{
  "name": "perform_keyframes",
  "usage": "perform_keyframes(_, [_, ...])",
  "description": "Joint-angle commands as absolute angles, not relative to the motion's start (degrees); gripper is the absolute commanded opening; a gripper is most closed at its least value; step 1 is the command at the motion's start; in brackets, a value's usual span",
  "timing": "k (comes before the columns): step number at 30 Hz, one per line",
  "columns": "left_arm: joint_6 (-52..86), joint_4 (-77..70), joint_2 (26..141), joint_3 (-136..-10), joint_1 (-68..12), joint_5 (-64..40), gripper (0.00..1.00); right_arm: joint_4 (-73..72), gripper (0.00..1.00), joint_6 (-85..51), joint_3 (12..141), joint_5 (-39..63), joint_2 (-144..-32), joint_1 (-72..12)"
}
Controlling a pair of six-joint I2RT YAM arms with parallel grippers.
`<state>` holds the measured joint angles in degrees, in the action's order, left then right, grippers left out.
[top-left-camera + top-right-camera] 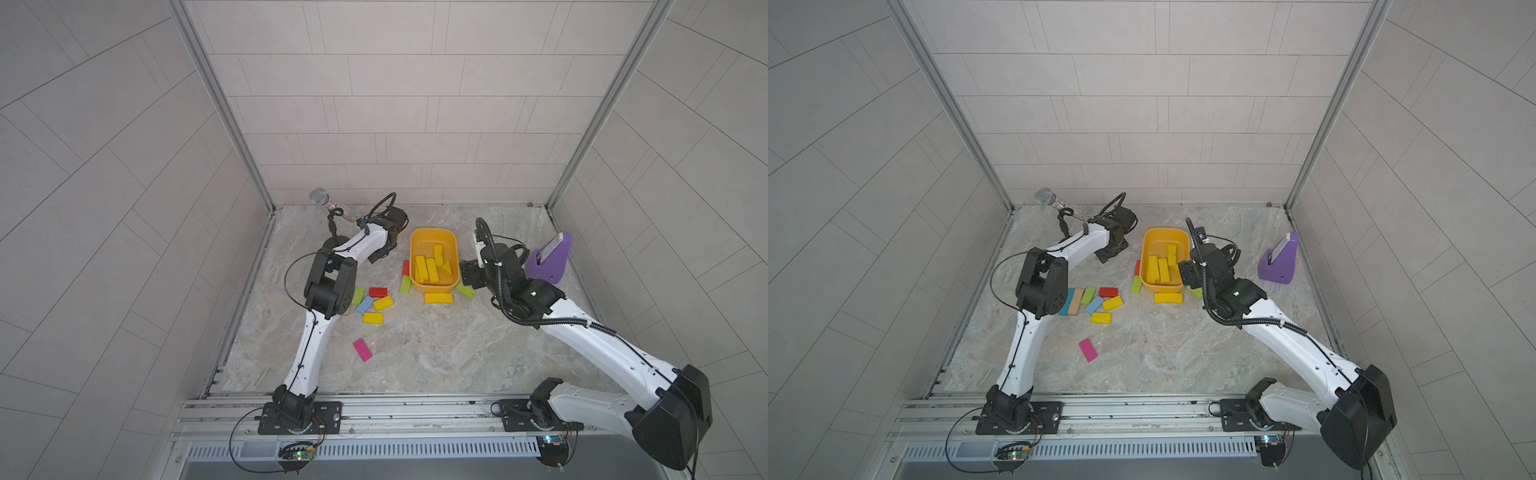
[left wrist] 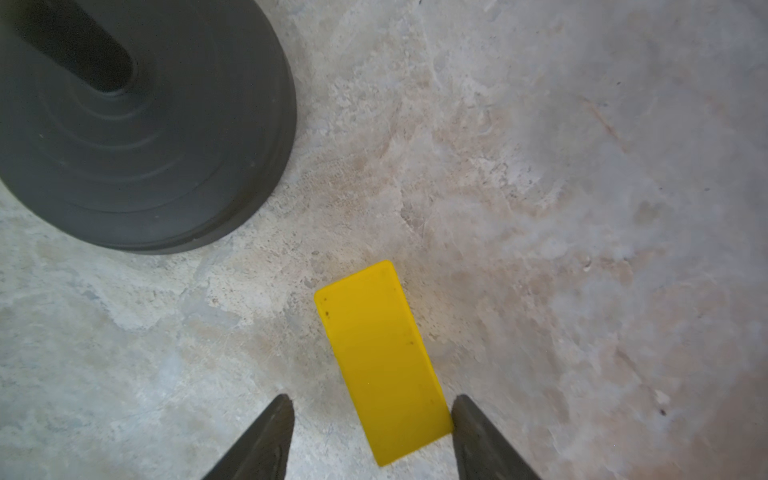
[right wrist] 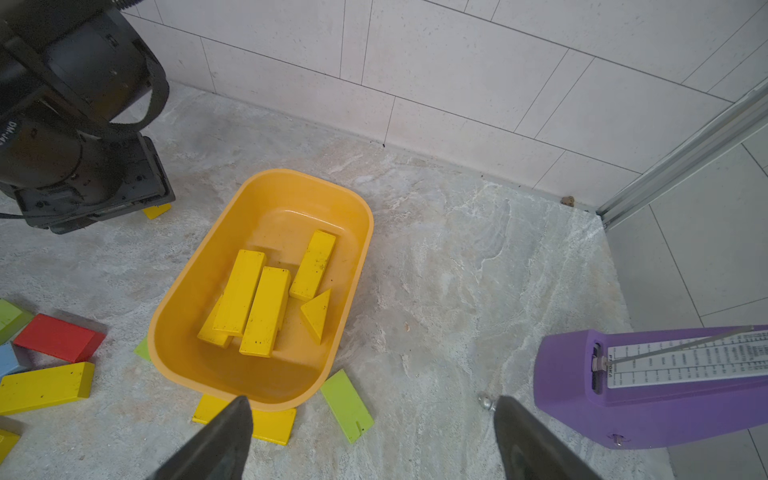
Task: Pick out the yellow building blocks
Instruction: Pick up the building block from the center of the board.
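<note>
One yellow building block lies flat on the stone table between the fingers of my left gripper. The jaws are open; one fingertip touches the block's corner and the other stands apart. In both top views this gripper hides that block. Several yellow blocks and a yellow wedge lie in the orange-yellow tub. Three more yellow bars rest on the table. My right gripper hangs open and empty beside the tub's right end.
The black base of the microphone stand sits close to my left gripper. A purple metronome stands at the right. Red, blue, lime-green and pink blocks lie around.
</note>
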<state>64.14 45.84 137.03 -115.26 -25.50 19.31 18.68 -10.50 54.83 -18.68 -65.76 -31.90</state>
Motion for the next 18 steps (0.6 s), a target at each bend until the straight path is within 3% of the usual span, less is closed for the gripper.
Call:
perform_keyframes(1, [65.2,48.3,138.5,-116.8,-25.5,20.5,0.63,20.0,0.92,-9.8,54.3,-19.6,-64.0,-31.6])
perform_keyframes(8, [64.5,48.4,138.0,-115.0,-25.4,20.6,0.54,20.0,0.92,-10.3,53.8,-19.6,-63.5,-31.5])
perform_keyframes(18, [60.5,47.8,137.0,-113.5,-25.4,21.6,0.31,20.3,0.92,-11.2,52.6,-19.4,-62.5,-31.4])
